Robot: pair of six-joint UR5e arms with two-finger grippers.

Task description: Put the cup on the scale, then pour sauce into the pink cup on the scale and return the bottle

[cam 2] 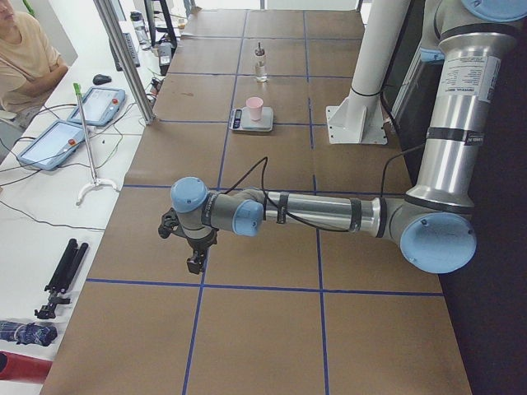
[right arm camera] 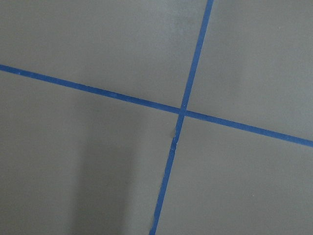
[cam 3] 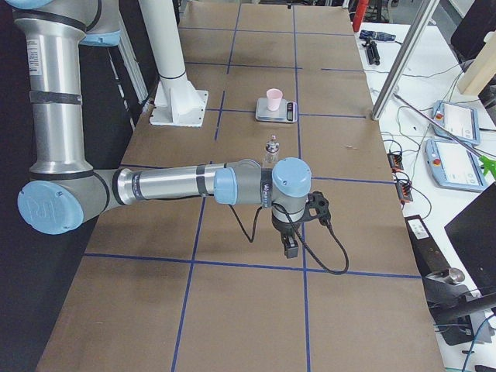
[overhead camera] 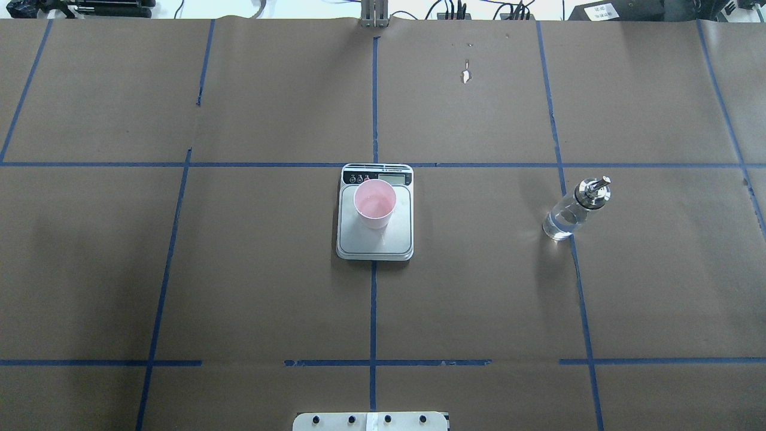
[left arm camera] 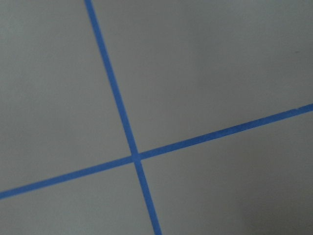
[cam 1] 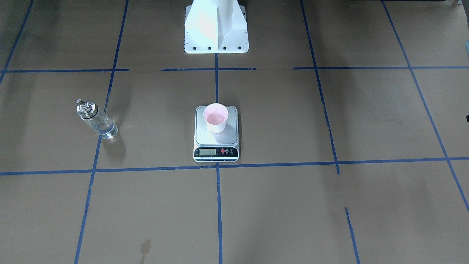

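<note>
So the cup (cam 1: 215,117) was seen upright roughly mid-platform on the scale (cam 1: 220,140), and the bottle (cam 1: 96,119) was stood on the worktop (cam 1: 293,205) over on the robot's right, well apart from the scale and right at a blue tape line (cam 1: 96,154). Some clear sauce (cam 1: 105,127) could be made out through the glass in its lower part. Whether anything was in the cup couldn't really be told.

Both arms were moving fairly high over bare worktop, far from all of it. The left pincer (cam 2: 195,262) and the right pincer (cam 3: 291,248) were only caught from the side cameras, so how far open either was can't be told. Neither cup nor bottle was in them, that much was clear.

Handling, as judged: the bottle would be expected to feel stiff, smooth and slippery, breakable if dropped, with sloshing liquid adding weight. It'd best be taken around the straight glass body, below the shiny collar (cam 1: 86,109), with the 2 fingers squarely across it. The cup looked very light and thin-walled, so it would be easily crushed or knocked off the scale and should be held gently by its wall
</note>
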